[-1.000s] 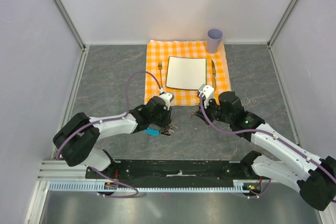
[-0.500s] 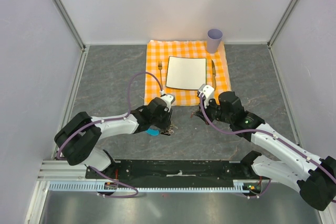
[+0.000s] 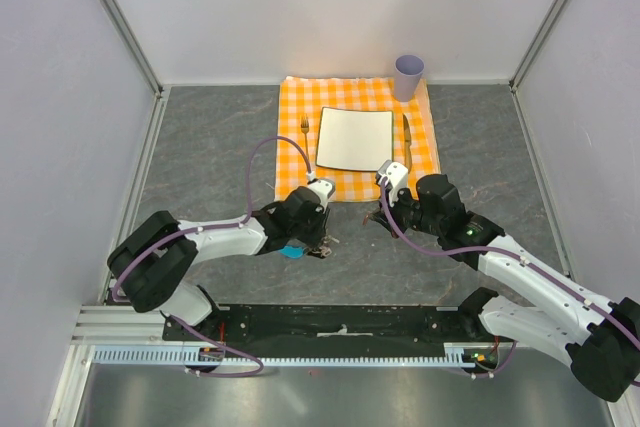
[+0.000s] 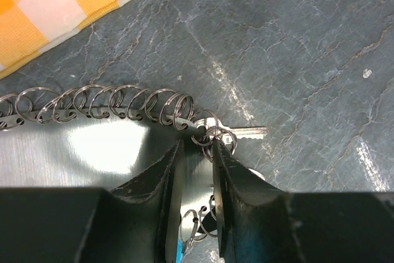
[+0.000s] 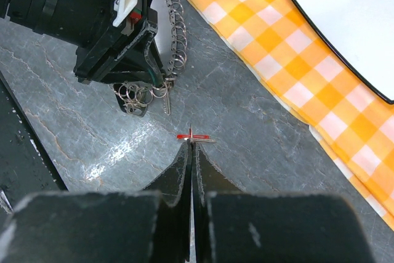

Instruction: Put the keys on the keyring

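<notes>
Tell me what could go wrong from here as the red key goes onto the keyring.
1. The right fingers pinch the red key only at their very tips, so it may twist or slip when pressed against a ring.
2. The left fingers stand open around the keyring where small rings and a silver key bunch together, so the red key might snag the wrong loop.

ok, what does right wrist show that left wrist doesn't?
Only right wrist: the red key pinched in the shut right hand, the plate, and the left hand seen from outside. Only left wrist: the blue tab. Both: the keyring of linked rings, the silver key hanging on it, the checked cloth, the grey table.
</notes>
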